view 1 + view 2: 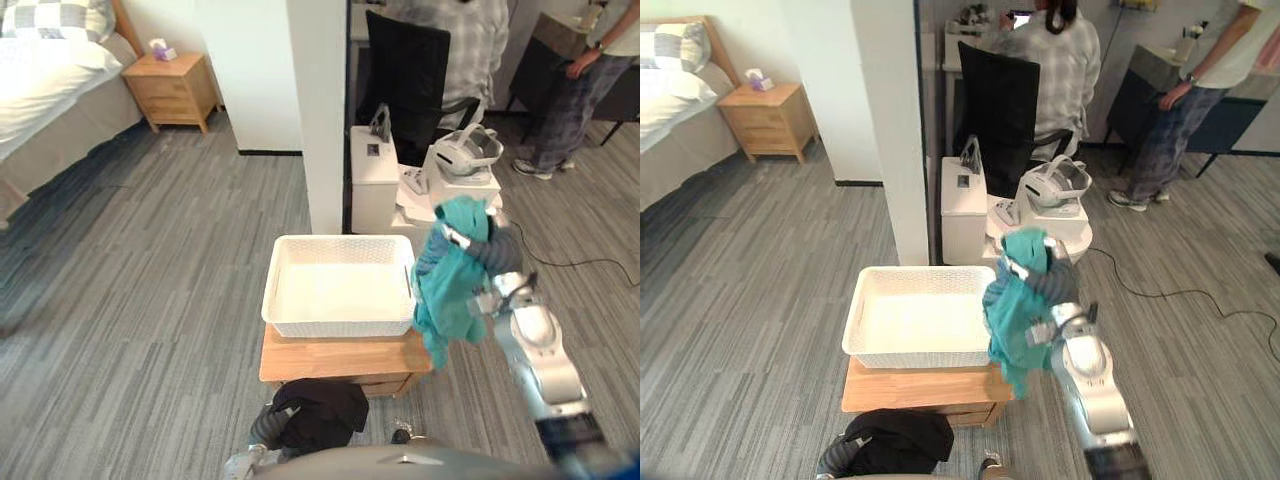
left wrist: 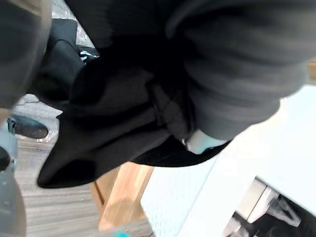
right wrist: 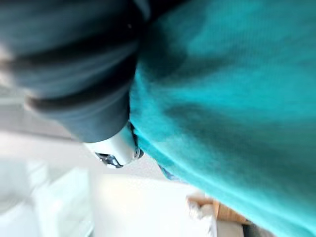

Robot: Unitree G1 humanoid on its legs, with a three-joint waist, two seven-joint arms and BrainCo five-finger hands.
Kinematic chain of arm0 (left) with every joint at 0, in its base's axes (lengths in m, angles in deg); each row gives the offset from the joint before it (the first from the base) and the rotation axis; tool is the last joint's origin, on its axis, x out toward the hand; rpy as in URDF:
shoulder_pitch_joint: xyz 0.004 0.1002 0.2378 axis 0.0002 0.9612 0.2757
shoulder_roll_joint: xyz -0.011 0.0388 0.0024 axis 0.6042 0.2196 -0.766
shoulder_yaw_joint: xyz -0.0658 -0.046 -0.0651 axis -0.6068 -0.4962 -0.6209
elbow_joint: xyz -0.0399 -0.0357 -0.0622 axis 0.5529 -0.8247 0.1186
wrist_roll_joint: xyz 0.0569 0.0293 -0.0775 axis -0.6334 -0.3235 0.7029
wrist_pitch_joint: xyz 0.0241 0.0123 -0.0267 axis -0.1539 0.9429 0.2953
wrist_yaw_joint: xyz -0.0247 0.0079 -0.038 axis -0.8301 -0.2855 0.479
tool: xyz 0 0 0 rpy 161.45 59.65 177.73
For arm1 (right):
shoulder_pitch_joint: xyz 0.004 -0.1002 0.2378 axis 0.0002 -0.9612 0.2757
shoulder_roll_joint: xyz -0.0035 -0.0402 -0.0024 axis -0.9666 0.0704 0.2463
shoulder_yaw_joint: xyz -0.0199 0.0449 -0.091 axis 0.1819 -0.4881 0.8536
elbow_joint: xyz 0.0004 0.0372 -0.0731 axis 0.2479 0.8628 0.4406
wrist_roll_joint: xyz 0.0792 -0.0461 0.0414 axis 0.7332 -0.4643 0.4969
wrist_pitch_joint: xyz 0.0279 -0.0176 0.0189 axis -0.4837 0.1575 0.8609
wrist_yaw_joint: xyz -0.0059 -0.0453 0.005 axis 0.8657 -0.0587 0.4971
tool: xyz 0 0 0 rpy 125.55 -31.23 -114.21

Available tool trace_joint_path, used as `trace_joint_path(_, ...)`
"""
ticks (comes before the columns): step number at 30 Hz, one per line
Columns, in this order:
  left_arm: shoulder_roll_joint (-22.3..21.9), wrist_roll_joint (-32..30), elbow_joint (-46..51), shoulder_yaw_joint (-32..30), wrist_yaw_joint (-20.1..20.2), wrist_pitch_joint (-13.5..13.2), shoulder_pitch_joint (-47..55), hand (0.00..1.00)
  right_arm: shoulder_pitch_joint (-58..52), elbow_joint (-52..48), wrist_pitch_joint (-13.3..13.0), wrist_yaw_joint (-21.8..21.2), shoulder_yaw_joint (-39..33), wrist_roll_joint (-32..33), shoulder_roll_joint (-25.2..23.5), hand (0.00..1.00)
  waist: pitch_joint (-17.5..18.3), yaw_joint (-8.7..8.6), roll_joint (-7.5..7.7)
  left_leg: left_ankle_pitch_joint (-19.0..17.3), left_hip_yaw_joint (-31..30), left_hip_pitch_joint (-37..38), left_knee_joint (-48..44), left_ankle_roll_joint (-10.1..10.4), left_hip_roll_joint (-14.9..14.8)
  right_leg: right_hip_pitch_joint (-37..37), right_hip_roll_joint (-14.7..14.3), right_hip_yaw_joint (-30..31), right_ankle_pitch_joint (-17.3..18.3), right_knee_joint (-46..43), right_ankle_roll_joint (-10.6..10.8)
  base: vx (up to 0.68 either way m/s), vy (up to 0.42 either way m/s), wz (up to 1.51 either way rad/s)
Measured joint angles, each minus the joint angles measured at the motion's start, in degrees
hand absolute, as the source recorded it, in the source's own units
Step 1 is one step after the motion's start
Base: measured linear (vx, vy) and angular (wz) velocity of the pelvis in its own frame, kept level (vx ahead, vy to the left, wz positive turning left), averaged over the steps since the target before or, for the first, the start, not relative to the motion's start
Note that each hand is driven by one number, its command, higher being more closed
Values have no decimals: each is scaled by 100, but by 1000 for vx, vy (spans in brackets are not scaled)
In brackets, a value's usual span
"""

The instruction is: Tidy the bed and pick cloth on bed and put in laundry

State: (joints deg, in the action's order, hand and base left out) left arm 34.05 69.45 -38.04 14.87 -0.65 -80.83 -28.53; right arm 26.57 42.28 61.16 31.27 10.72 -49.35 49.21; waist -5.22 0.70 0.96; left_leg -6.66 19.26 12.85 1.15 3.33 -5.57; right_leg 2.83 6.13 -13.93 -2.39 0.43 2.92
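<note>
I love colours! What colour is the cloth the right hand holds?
Teal cloth, clearest in right eye view.

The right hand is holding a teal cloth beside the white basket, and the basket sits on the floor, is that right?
Not quite. The right hand does hold the teal cloth beside the white basket, but the basket sits on a low wooden table, not the floor, as the left eye view shows.

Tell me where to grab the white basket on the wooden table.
Probably the white basket by its thick top rim on the near long side, from above: that edge faces the robot, unobstructed. The right robot hand holds teal cloth, the left robot hand black cloth.
</note>
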Motion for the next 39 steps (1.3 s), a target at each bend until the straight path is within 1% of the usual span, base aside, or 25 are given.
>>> trace_joint_path(1, -1, -7, -145, -72, 45, -1, -6, 100, 371, 44, 176, 23, 150, 0, 87, 100, 13, 50, 22, 0, 3, 4, 28, -2, 21, 58, 0, 0, -97, 142, -3, -101, 37, 2)
trace_joint_path(3, 22, -14, -291, -122, 122, -7, -8, 100, 1001, 179, 453, 107, 333, 2, 100, 100, 42, 63, 61, 35, -68, 7, 62, -12, 48, 151, 12, -73, -191, 290, -7, -37, 19, 15)
trace_joint_path(4, 22, -18, -330, -151, 153, -6, -20, 100, 1236, 274, 551, 125, 361, 2, 100, 100, 57, 80, 76, 48, -94, 2, 67, -12, 50, 180, 13, -106, -215, 330, -16, -18, 9, 15)
trace_joint_path(5, 22, -19, -330, -182, 167, -6, -19, 100, 1333, 318, 587, 131, 367, 5, 100, 100, 59, 105, 79, 55, -99, 1, 72, -10, 51, 183, 13, -112, -218, 338, -16, -10, 1, 8)
trace_joint_path(6, -14, -21, -333, -259, 192, -5, -34, 100, 1568, 450, 681, 153, 369, 40, 103, 100, 64, 188, 87, 73, -106, -12, 79, -7, 50, 183, 8, -121, -227, 361, -16, -1, -2, 8)
trace_joint_path(7, -18, -42, -341, -290, 239, -4, -54, 100, 1751, 559, 754, 160, 411, 53, 103, 100, 63, 213, 83, 98, -138, -28, 94, 2, 52, 187, 8, -160, -229, 378, -15, 6, -3, 10)
trace_joint_path(12, -32, -66, -378, -291, 249, 36, -105, 100, 2025, 831, 894, 121, 616, 224, 102, 100, 85, 230, 45, 164, -260, -115, 90, 25, 62, 208, 13, -310, -245, 466, -13, 26, -2, 16)
trace_joint_path(13, -46, -112, -377, -290, 246, 84, -119, 100, 2106, 1095, 927, 122, 734, 246, 101, 100, 94, 279, 15, 174, -264, -113, 73, 40, 58, 254, 13, -367, -245, 484, -13, 25, 1, 12)
trace_joint_path(16, -52, -158, -377, -289, 244, 179, -183, 100, 2225, 1490, 945, 133, 876, 257, 88, 100, 82, 339, -30, 181, -306, -124, 70, 40, 52, 276, 15, -425, -245, 488, -13, 2, 1, 13)
trace_joint_path(18, -51, -323, -371, -289, 242, 302, -280, 100, 2298, 1942, 949, 223, 1001, 253, -43, 100, 30, 373, -94, 222, -422, -205, 76, 32, 57, 268, 37, -542, -245, 486, -13, -34, -4, 24)
trace_joint_path(19, -51, -340, -367, -286, 242, 316, -297, 100, 2321, 2020, 950, 255, 1011, 247, -81, 100, 6, 378, -111, 230, -434, -215, 82, 33, 60, 261, 43, -559, -245, 481, -14, -58, -3, 23)
trace_joint_path(20, -51, -341, -295, -286, 241, 388, -338, 100, 2448, 2266, 951, 352, 1017, 198, -233, 100, -61, 390, -163, 238, -466, -330, 66, 27, 63, 177, 62, -584, -246, 453, -17, -74, -1, 14)
trace_joint_path(22, -45, -341, -155, -294, 240, 429, -500, 100, 2729, 2508, 949, 502, 1014, 146, -303, 100, -259, 447, -230, 282, -481, -531, 47, 14, 78, -45, 102, -591, -254, 348, -35, -102, -2, 11)
trace_joint_path(24, -11, -326, 175, -334, 240, 462, -823, 100, 3395, 2948, 942, 722, 875, 1, -320, 100, -772, 476, -313, 430, -520, -977, 42, 27, 120, -547, 211, -647, -259, 90, -87, -160, -5, 20)
trace_joint_path(25, -11, -321, 233, -347, 239, 462, -890, 100, 3492, 3005, 942, 753, 827, -38, -319, 100, -864, 474, -324, 467, -528, -1048, 44, 21, 125, -623, 228, -663, -263, 56, -93, -149, -11, 29)
trace_joint_path(26, -11, -274, 378, -362, 237, 456, -1071, 100, 3717, 3188, 941, 818, 653, -92, -316, 100, -1130, 477, -375, 553, -546, -1225, 43, 7, 133, -794, 262, -715, -289, -11, -120, -103, -14, 22)
trace_joint_path(28, -16, -261, 494, -359, 214, 442, -1195, 100, 3831, 3350, 939, 887, 481, -85, -305, 100, -1443, 507, -466, 662, -556, -1397, -33, -46, 142, -966, 299, -733, -304, -114, -131, -52, -15, 15)
trace_joint_path(30, -22, -258, 516, -347, 113, 442, -1209, 100, 3819, 3456, 937, 943, 446, -80, -299, 100, -1608, 493, -524, 664, -537, -1446, -71, -46, 156, -1025, 304, -720, -304, -156, -132, 16, -5, 2)
trace_joint_path(32, -25, -254, 534, -339, 31, 442, -1253, 100, 3774, 3619, 907, 979, 319, -84, -279, 100, -1651, 441, -564, 662, -464, -1521, -154, -46, 172, -1077, 329, -717, -304, -160, -132, 52, 5, 4)
trace_joint_path(33, -21, -212, 594, -341, -10, 434, -1271, 100, 3719, 3799, 844, 1028, 198, -283, -275, 100, -1683, 448, -574, 660, -381, -1531, -193, -46, 179, -1090, 339, -686, -304, -168, -132, 48, 16, -6)
trace_joint_path(34, -30, -210, 593, -337, -12, 421, -1320, 100, 3603, 3909, 718, 1073, 129, -574, -267, 100, -1723, 454, -598, 641, -335, -1530, -248, -35, 181, -1090, 348, -580, -304, -198, -132, 27, 16, -9)
trace_joint_path(35, -34, -210, 591, -335, -11, 416, -1338, 100, 3544, 3942, 670, 1096, 123, -682, -266, 100, -1731, 454, -604, 631, -304, -1525, -259, -39, 180, -1090, 348, -529, -304, -204, -132, 15, 24, -13)
trace_joint_path(36, -39, -210, 590, -335, -11, 399, -1389, 100, 3356, 4072, 543, 1160, 154, -996, -277, 0, -1753, 455, -621, 548, -241, -1527, -350, -70, 175, -1090, 329, -430, -304, -205, -131, 1, 27, -22)
trace_joint_path(38, -44, -212, 581, -327, -11, 393, -1449, 100, 3023, 4149, 463, 1267, 313, -1194, -380, 0, -1763, 457, -634, 457, -171, -1526, -448, -88, 150, -1088, 310, -353, -304, -205, -131, -13, 16, -26)
trace_joint_path(39, -48, -215, 573, -301, -14, 392, -1494, 100, 2755, 4234, 452, 1421, 425, -1317, -471, 0, -1763, 433, -633, 417, -99, -1492, -480, -96, 132, -1087, 296, -261, -304, -205, -131, -26, -2, -24)
